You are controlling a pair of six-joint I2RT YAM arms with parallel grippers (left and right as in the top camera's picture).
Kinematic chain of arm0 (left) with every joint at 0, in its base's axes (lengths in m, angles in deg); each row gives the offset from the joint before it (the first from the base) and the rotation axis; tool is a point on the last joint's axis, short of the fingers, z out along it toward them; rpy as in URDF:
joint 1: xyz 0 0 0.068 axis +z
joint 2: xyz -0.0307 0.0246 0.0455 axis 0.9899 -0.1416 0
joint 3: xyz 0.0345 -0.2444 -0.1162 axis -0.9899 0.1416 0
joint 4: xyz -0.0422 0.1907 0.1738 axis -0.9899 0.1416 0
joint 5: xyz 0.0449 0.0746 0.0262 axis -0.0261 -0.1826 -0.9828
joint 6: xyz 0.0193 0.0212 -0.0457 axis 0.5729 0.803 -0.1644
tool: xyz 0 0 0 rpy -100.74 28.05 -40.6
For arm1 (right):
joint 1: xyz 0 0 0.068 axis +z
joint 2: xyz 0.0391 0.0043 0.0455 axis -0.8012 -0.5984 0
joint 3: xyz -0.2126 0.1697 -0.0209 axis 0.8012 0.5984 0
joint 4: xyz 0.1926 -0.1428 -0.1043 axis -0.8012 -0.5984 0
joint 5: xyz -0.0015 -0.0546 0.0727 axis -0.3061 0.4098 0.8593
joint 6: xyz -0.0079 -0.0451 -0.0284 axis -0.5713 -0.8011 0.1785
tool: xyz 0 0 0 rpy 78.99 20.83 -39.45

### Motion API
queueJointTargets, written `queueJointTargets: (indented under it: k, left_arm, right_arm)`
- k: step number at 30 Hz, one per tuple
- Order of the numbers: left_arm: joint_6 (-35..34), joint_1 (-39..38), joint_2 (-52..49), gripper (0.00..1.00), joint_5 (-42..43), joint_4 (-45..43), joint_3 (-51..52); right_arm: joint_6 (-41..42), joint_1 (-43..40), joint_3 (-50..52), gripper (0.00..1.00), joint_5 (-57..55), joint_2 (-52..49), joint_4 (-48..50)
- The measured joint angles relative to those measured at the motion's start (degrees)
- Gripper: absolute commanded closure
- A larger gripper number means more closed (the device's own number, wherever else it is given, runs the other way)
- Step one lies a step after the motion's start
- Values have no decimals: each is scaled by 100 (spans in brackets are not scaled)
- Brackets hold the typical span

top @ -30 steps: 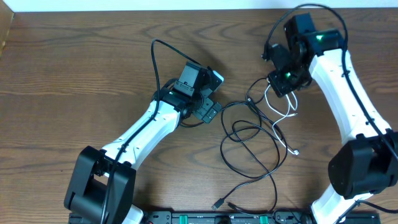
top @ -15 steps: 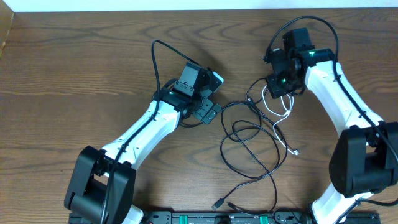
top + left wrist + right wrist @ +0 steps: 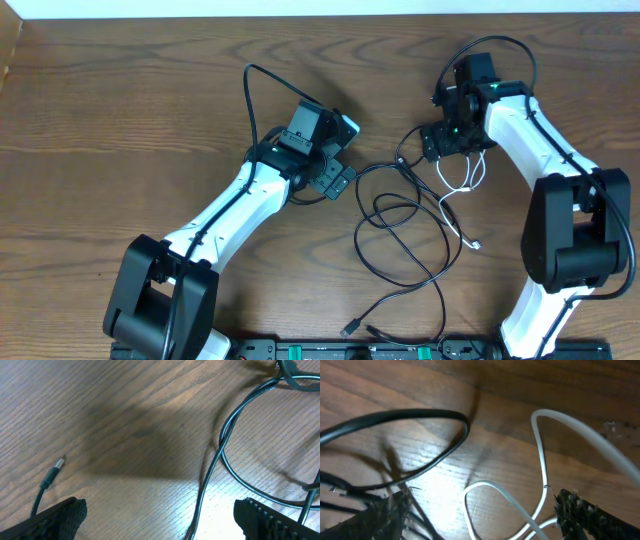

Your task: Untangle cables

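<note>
Cables, black (image 3: 400, 245) and white (image 3: 462, 190), we list as tangled loops on the wooden table (image 3: 120, 110) between both grippers, left gripper (image 3: 160, 517) and right gripper (image 3: 480, 510) each spread apart, gripping nothing.

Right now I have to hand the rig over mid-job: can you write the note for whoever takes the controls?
Left gripper: open, holding nothing, low over the table beside a black cable; a plug end lies near its left finger.
Right gripper: open, over loops of the white cable and black cable, gripping neither.
Cables: black loops mid-table, white cable running from the right gripper toward the centre, the two crossing there.
Done: nothing visibly separated.
Left: pull the white cable clear of the black loops.
</note>
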Motion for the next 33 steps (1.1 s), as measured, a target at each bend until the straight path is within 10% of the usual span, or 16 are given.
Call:
queueJointTargets:
  k: [33]
  left_arm:
    - [0, 0, 0, 1, 85, 0, 0]
  right_arm:
    - [1602, -31, 389, 15, -629, -33, 920]
